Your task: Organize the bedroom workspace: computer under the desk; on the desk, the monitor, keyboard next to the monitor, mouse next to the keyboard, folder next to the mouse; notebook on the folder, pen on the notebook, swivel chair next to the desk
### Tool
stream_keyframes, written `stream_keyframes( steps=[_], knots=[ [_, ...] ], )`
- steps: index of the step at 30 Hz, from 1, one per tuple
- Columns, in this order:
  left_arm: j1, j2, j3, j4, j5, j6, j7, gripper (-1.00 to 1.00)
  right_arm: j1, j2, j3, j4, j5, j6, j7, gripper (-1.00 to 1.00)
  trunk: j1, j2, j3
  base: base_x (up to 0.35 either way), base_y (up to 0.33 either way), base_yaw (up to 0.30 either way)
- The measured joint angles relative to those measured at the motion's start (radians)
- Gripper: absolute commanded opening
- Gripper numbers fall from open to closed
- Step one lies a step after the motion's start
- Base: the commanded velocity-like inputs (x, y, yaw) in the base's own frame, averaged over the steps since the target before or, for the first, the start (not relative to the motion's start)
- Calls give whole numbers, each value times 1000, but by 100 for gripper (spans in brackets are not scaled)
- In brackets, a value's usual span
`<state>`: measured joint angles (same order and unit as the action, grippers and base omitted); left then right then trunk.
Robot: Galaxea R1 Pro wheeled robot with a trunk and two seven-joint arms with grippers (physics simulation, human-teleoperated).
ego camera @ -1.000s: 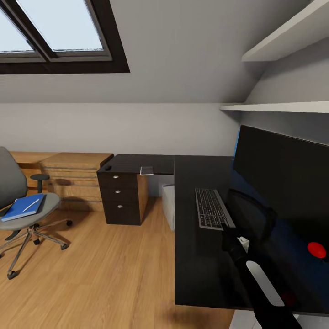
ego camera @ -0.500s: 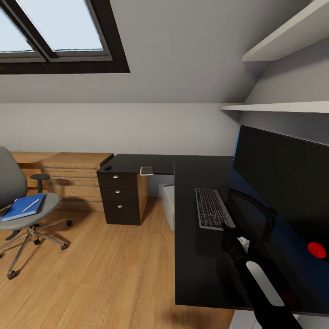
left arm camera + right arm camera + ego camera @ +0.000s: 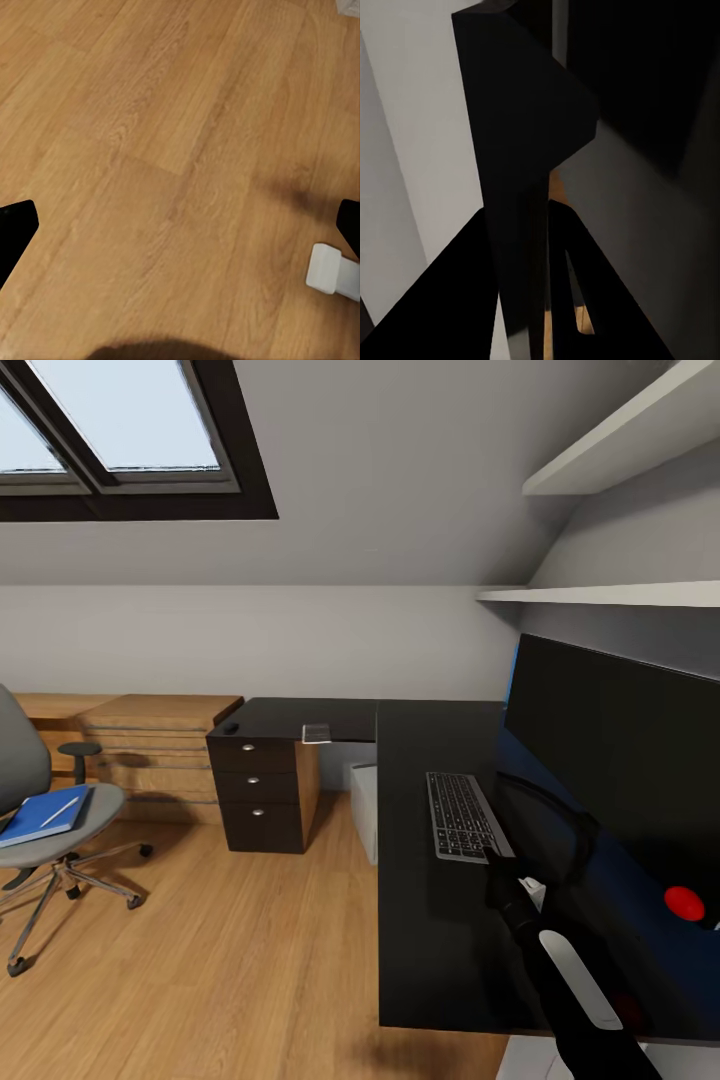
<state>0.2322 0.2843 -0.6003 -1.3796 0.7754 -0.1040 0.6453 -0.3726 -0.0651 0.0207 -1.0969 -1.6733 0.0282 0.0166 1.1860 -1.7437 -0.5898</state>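
You're in an attic bedroom workspace; sloped ceiling, skylight point(image 3: 120, 430); plank floor point(image 3: 230, 950); black desk point(image 3: 430, 920), swivel chair point(image 3: 40, 810).

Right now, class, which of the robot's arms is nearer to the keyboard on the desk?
Right. The right arm reaches over the desk, its fingers gripping the keyboard's near end. The left claw hangs open above the wood floor, away from the keyboard.

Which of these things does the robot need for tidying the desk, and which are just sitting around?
For the job:
desk
monitor
keyboard
mouse
computer
swivel chair
folder
pen

Just there:
wall shelves
wooden dresser
skylight
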Motion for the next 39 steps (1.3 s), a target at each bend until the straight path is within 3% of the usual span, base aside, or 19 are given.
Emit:
stream_keyframes(
  steps=[35, 36, 39],
  knots=[
    [0, 0, 14, 22, 1, 0, -3, 100, 0, 0, -4, -2, 3, -1, -3, -100, 0, 0, 0, 40, -6, -1],
    [0, 1, 14, 22, 1, 0, -3, 100, 0, 0, -4, -3, 3, -2, -4, 100, 0, 0, 0, 0, 0, 0],
    [0, 1, 14, 21, 1, 0, -3, 100, 0, 0, -4, 17, 3, -2, -4, 100, 0, 0, 0, 0, 0, 0]
  ],
)
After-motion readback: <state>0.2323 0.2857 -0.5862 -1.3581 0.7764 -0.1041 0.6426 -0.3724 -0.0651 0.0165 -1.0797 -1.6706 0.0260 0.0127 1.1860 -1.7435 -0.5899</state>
